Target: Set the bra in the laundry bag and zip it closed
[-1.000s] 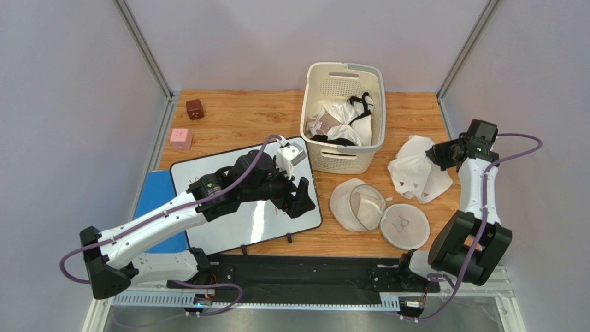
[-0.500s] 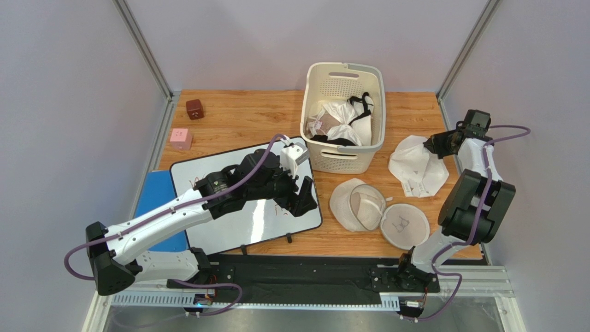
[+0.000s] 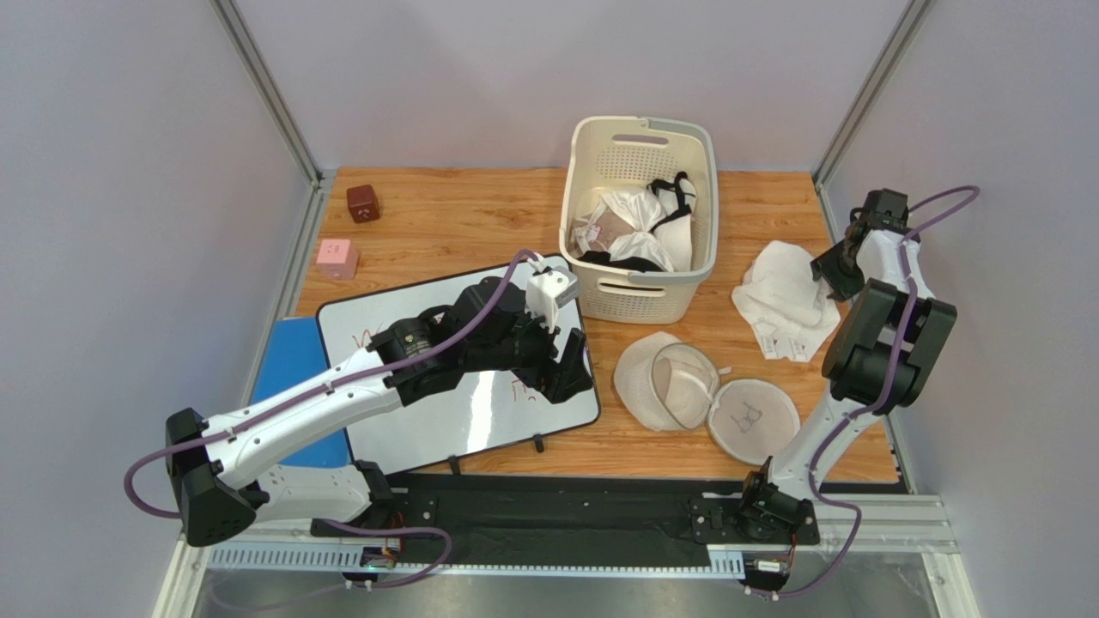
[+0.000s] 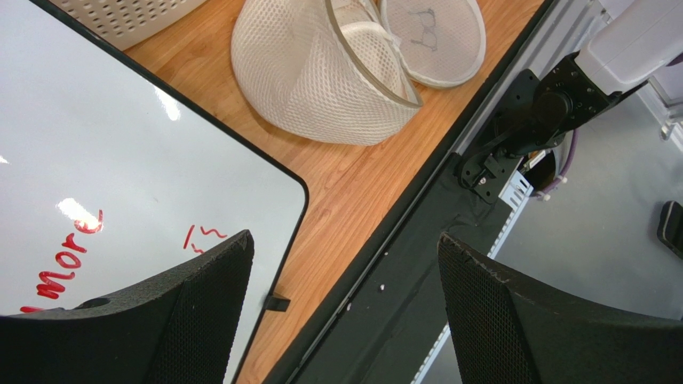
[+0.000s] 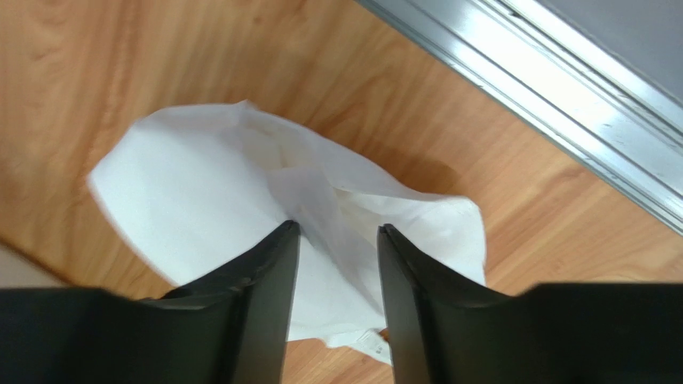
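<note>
The bra [image 3: 782,296], a crumpled white heap, lies on the wooden table at the right, beside the basket. My right gripper [image 3: 833,271] hovers at its right edge. In the right wrist view its jaws [image 5: 338,229] stand apart, with the bra [image 5: 200,180] showing below and between them. The laundry bag [image 3: 703,393] lies unzipped near the front, its two mesh halves spread apart. Its domed half [image 4: 321,76] shows in the left wrist view. My left gripper [image 3: 569,366] is open and empty over the whiteboard's near right corner, left of the bag; in the left wrist view its jaws [image 4: 345,248] stand wide apart.
A cream slatted basket [image 3: 604,157] holding other garments stands at the back centre. A whiteboard [image 3: 426,412] with red writing lies under the left arm, beside a blue pad [image 3: 287,374]. A pink cube [image 3: 337,258] and a brown cube [image 3: 363,202] sit at the back left. A metal frame rail [image 5: 561,120] runs to the right of the bra.
The right gripper swung toward the back right, its jaws parted, and the bra dropped from it into a smaller heap on the table. The left arm shifted slightly right.
</note>
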You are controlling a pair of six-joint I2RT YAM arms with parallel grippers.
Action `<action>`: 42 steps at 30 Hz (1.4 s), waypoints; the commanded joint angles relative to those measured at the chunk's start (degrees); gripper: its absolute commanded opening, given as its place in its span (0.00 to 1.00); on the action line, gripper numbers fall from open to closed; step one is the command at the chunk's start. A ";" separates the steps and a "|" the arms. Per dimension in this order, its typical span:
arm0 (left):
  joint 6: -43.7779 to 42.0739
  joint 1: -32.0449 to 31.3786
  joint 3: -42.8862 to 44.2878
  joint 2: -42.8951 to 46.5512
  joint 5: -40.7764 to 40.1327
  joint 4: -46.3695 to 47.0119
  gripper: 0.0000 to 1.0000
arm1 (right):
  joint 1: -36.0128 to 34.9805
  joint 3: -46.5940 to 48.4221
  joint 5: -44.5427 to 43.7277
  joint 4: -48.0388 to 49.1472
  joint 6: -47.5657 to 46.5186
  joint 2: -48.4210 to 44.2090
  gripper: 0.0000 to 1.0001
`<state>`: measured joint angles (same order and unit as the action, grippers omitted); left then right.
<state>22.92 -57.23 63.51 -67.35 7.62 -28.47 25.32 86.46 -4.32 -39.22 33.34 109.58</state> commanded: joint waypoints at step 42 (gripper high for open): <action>-3.41 0.46 2.32 3.10 1.79 -2.29 0.90 | 3.42 -3.41 31.56 17.02 -17.03 4.06 0.63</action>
<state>20.01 -57.10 66.02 -65.71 8.93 -32.08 28.40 77.67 20.91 -17.72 7.57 113.49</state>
